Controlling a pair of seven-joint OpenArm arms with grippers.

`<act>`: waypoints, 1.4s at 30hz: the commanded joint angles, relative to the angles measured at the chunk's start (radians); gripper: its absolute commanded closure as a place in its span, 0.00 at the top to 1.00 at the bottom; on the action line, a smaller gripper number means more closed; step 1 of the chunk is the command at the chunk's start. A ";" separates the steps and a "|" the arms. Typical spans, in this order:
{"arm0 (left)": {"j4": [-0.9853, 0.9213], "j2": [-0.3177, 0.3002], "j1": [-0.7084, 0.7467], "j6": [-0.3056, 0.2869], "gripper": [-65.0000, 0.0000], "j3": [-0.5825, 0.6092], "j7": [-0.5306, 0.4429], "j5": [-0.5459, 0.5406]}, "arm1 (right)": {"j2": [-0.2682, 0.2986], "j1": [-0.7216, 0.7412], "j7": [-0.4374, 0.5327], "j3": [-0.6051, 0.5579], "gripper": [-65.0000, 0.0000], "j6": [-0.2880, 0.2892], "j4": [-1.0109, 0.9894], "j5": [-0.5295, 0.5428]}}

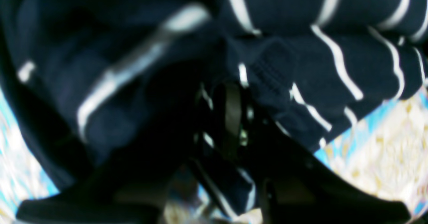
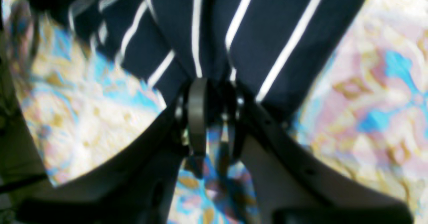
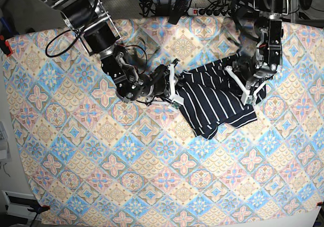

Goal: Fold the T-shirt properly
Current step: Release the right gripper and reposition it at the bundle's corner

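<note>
The right [image 2: 214, 117] tool pinched the shirt [image 3: 217, 103], the left is still part open at the opposite edge; probably gathering it, next lifting and spreading it flat.

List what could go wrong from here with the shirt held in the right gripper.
1. The T-shirt is bunched between the arms, so lifting it now may fold creases in.
2. The left gripper is still part open at thick gathered layers; one layer may slip out.
3. The right gripper holds only an edge, just above the patterned cloth, which it might snag.
</note>
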 commanded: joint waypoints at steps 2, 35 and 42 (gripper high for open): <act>-0.027 -0.009 -0.033 0.014 0.17 0.011 -0.052 0.026 | 0.028 -0.034 -0.076 -0.001 0.15 -0.006 0.072 -0.035; 0.451 0.076 0.252 0.020 0.16 -0.017 0.020 0.025 | -0.088 0.265 0.174 0.001 0.15 -0.006 -0.011 -0.041; 0.392 0.083 0.245 0.020 0.16 -0.017 0.016 0.025 | -0.166 0.359 0.321 0.001 0.15 -0.006 -0.217 -0.084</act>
